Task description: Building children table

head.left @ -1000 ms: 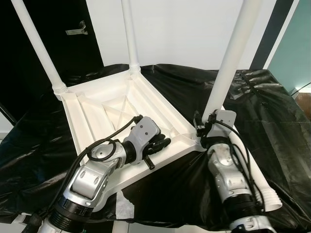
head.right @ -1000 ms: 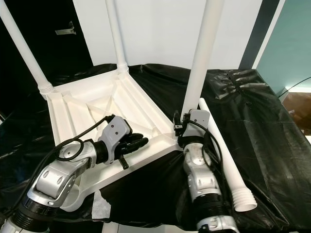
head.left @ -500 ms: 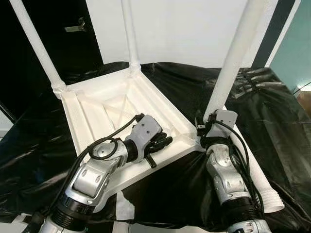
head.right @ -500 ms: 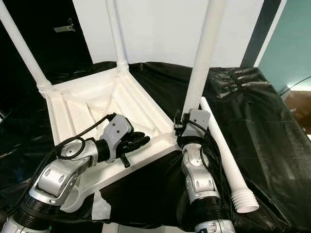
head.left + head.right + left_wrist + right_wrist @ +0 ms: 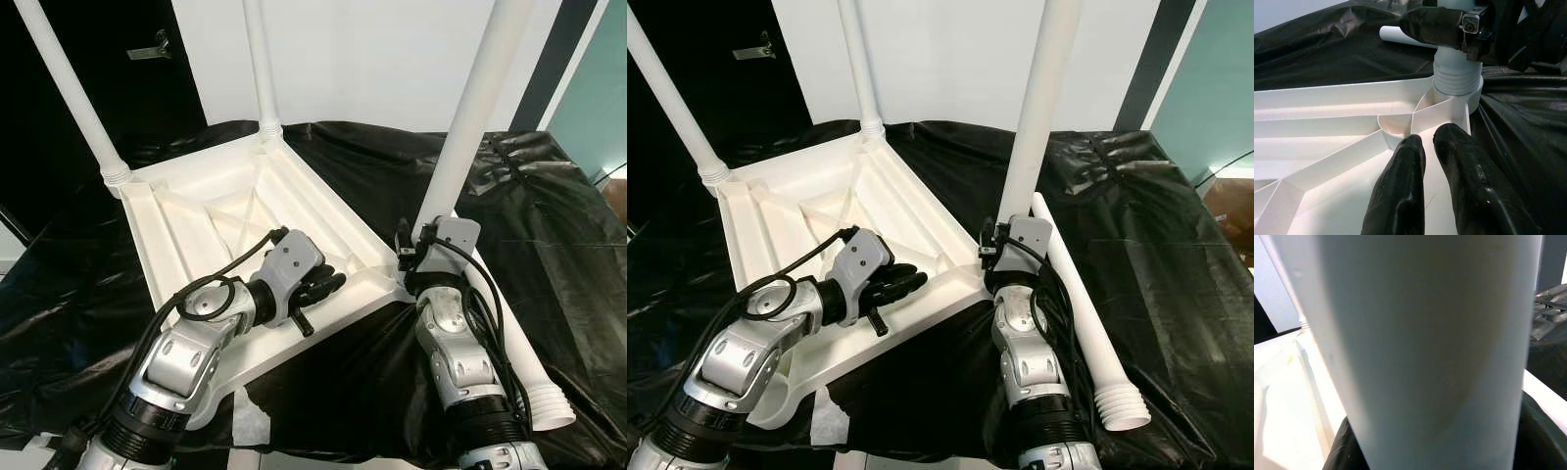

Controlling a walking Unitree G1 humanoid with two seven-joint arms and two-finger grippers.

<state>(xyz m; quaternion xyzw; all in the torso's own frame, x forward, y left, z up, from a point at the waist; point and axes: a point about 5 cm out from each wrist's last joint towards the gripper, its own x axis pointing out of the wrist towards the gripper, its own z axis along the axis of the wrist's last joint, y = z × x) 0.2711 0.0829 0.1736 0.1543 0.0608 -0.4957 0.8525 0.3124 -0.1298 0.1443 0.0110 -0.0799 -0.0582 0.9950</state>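
Note:
A white plastic table top lies upside down on a black-covered surface, its ribbed underside facing up. My left gripper is shut, its fingertips held above the ribs just short of the near right corner socket. In that socket stands a white table leg, upright with a slight lean. My right gripper is shut on that leg just above its ribbed collar. Another white leg lies loose on the cover to the right of my right arm.
Two more legs stand upright in the far corners of the table top. The crumpled black cover spreads out to the right. A dark door is at the back left, and a white scrap lies at the front edge.
The view has shifted a little. Both arms, the table top and the legs keep their places.

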